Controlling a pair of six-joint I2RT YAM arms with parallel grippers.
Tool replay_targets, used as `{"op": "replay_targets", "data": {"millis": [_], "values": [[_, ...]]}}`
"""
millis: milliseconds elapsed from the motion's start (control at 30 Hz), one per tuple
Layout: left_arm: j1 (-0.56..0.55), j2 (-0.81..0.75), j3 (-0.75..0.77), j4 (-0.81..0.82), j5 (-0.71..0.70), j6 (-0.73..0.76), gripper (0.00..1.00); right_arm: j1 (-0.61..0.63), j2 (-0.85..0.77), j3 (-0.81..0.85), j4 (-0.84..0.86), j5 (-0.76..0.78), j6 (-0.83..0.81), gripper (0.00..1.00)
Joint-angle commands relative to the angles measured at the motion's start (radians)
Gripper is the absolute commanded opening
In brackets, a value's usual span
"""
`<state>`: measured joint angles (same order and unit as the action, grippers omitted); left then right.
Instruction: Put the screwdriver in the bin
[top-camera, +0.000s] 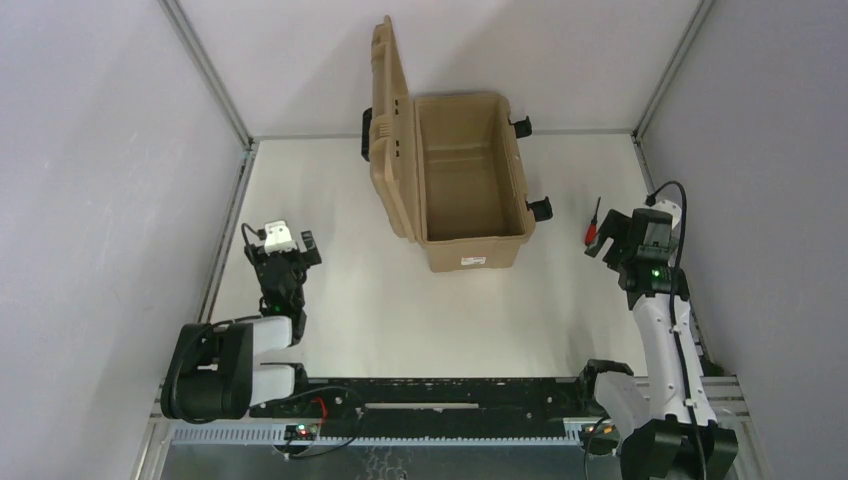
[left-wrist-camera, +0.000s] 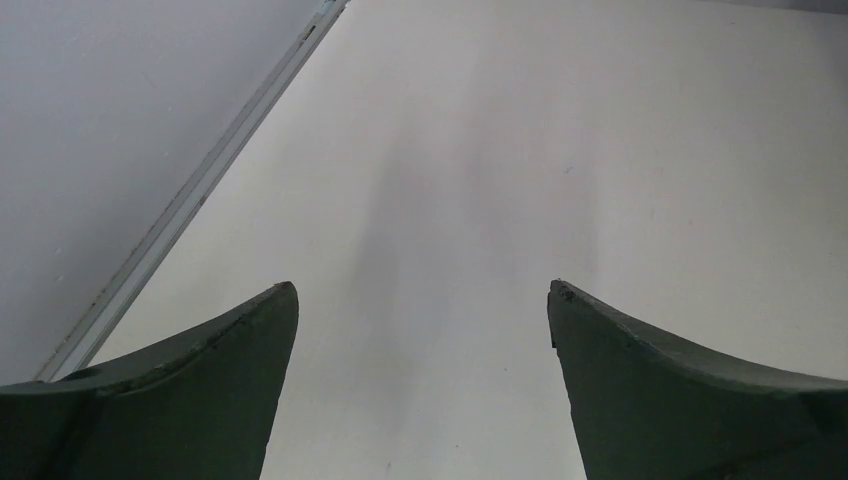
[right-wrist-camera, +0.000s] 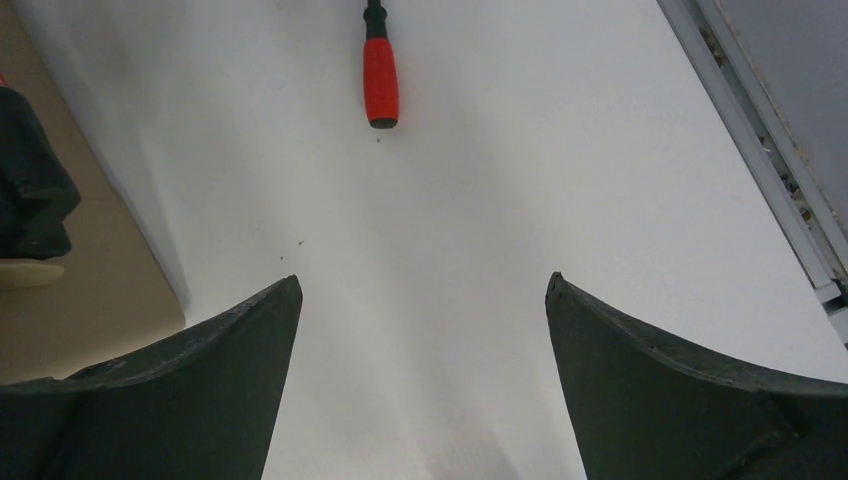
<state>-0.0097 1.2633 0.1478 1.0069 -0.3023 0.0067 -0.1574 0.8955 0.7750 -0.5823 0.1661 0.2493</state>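
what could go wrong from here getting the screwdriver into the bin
1. The screwdriver is thin and lies flat on the table, ahead of the open right claw; the claw might scrape the table or nudge it away.
2. The bin has a black latch sticking out on the right arm's side; the claw could clip it while carrying over.

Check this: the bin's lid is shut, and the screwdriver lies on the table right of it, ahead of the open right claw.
Wrong: the top external view shows the bin with its lid open. The screwdriver does lie on the table right of it, ahead of the open right claw.
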Motion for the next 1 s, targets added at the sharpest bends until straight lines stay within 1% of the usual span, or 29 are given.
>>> {"op": "replay_targets", "data": {"millis": [0,167,267,400,500,633,667,767,867,900,967], "values": [[0.007,-0.003,0.044,0.051,0.009,-0.001,1.0,-0.005,-0.034,0.015,0.056,-0.016,0.014,1.0],[0.007,-0.003,0.045,0.052,0.009,-0.001,1.0,-0.005,-0.024,0.069,0.048,-0.023,-0.008,1.0],[0.007,-0.002,0.044,0.052,0.009,-0.001,1.0,-0.005,0.037,0.138,0.042,-0.039,-0.031,1.0],[0.007,-0.002,0.045,0.052,0.009,-0.001,1.0,-0.005,0.222,0.284,0.01,-0.072,-0.065,1.0],[0.007,-0.003,0.044,0.052,0.009,-0.001,1.0,-0.005,0.43,0.411,-0.039,-0.05,-0.069,1.0],[0.007,-0.003,0.044,0.052,0.01,-0.001,1.0,-0.013,0.668,0.525,-0.043,-0.025,-0.088,1.0],[0.007,-0.002,0.044,0.052,0.009,-0.001,1.0,-0.02,0.802,0.603,-0.07,-0.027,-0.09,0.98],[0.007,-0.004,0.044,0.052,0.01,-0.001,1.0,-0.021,0.965,0.688,-0.113,-0.02,-0.088,0.92],[0.007,-0.003,0.044,0.052,0.009,-0.001,1.0,-0.023,1.058,0.707,-0.105,-0.02,-0.083,0.85],[0.007,-0.002,0.045,0.052,0.009,-0.001,1.0,-0.025,1.082,0.707,-0.092,-0.033,-0.083,0.79],[0.007,-0.003,0.045,0.052,0.01,-0.001,1.0,-0.027,1.126,0.71,-0.09,-0.043,-0.076,0.7]]}}
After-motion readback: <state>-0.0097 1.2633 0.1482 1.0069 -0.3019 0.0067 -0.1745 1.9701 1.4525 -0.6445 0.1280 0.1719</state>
